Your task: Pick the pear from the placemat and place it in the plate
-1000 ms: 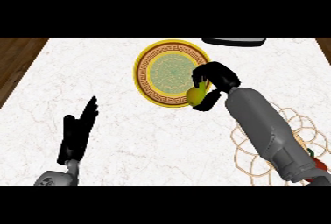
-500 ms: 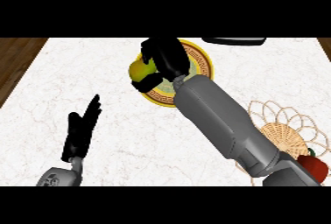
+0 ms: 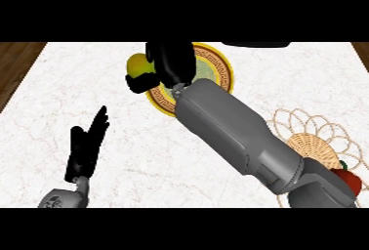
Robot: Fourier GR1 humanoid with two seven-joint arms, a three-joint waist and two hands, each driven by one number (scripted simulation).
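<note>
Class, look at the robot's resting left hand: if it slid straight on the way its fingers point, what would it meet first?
Probably the yellow pear held by the black right hand, near the yellow-rimmed round plate; before that only white marble counter. Heights are unclear.

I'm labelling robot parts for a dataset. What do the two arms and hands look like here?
Both hands are black, with slim fingers and a thumb: the left hand and the right hand. The right forearm is a broad, smooth grey shell, boxier toward the elbow. Only a short grey piece of the left forearm shows, with a narrow grey wrist. No cables show, but the left forearm piece has small dark markings.
</note>
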